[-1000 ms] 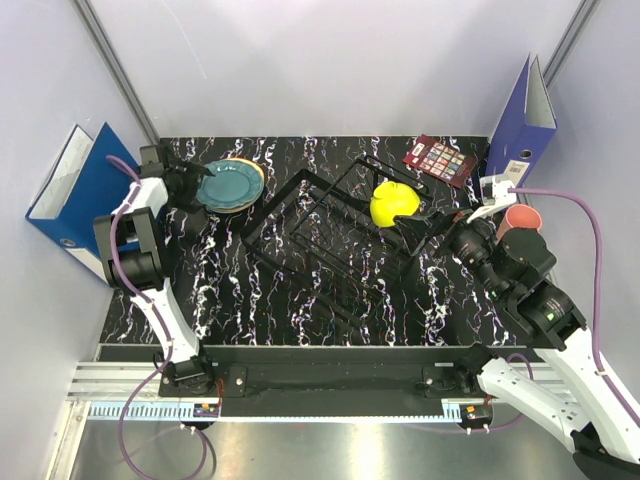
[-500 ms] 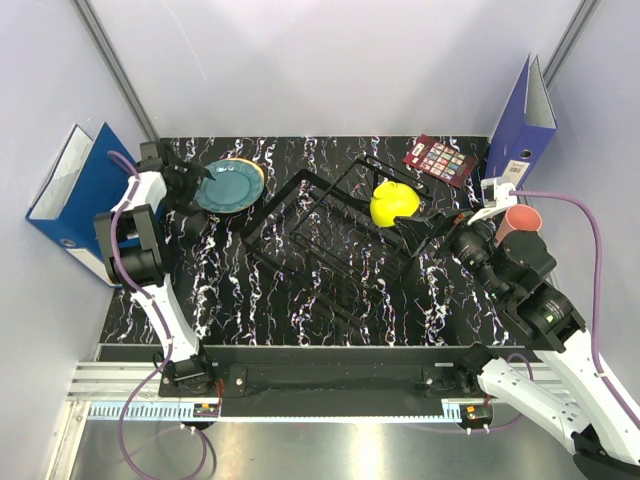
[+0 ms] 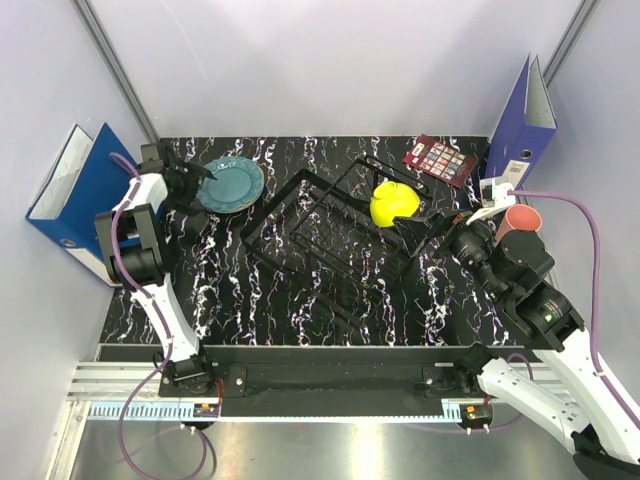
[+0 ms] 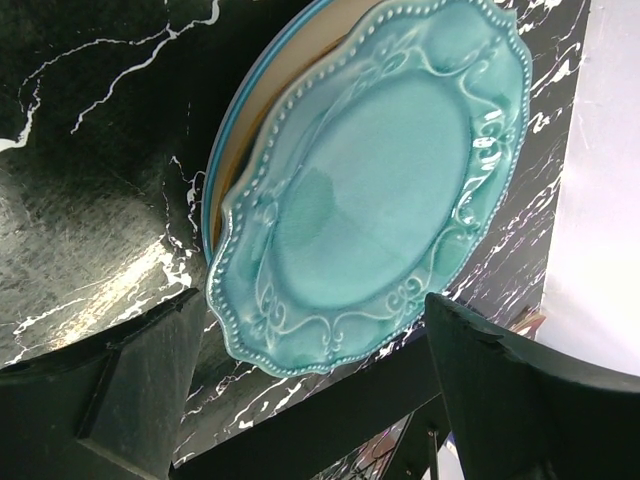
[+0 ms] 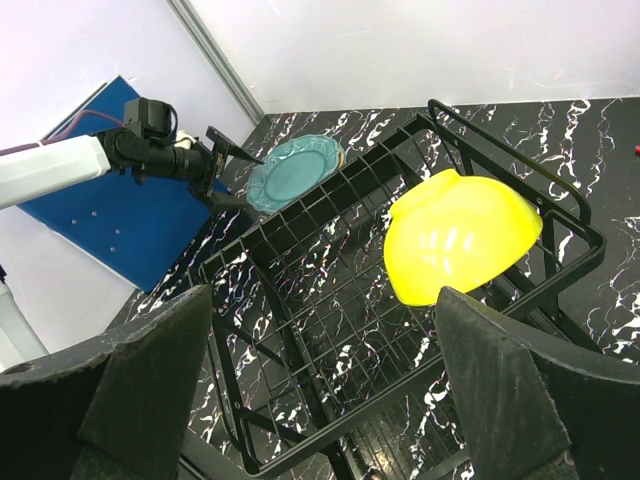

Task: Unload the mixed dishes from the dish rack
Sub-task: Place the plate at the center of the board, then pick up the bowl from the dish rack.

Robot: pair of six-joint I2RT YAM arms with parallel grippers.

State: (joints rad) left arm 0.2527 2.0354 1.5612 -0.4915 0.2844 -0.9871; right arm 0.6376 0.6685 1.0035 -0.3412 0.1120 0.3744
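Observation:
The teal scalloped plate (image 3: 231, 185) lies on top of a plate stack at the far left of the table. In the left wrist view (image 4: 370, 190), a cream plate's rim (image 4: 300, 60) shows under it. My left gripper (image 3: 196, 180) is open just left of the plate; its near rim sits between my spread fingers (image 4: 110, 400) without touching them. The small yellow-green bowl (image 3: 394, 202) leans in the black wire dish rack (image 3: 320, 240). My right gripper (image 3: 412, 232) is open and empty beside the bowl (image 5: 460, 240). The pink cup (image 3: 522, 218) stands behind my right arm. The clear glass is out of view.
Blue ring binders stand at the far left (image 3: 70, 195) and far right (image 3: 527, 115). A dark red flat card (image 3: 437, 158) lies behind the rack. The rack's slots hold only the bowl. Grey walls close in the table on three sides.
The teal plate has settled flat on the stack and my left gripper is still at its rim. The right arm has barely moved.

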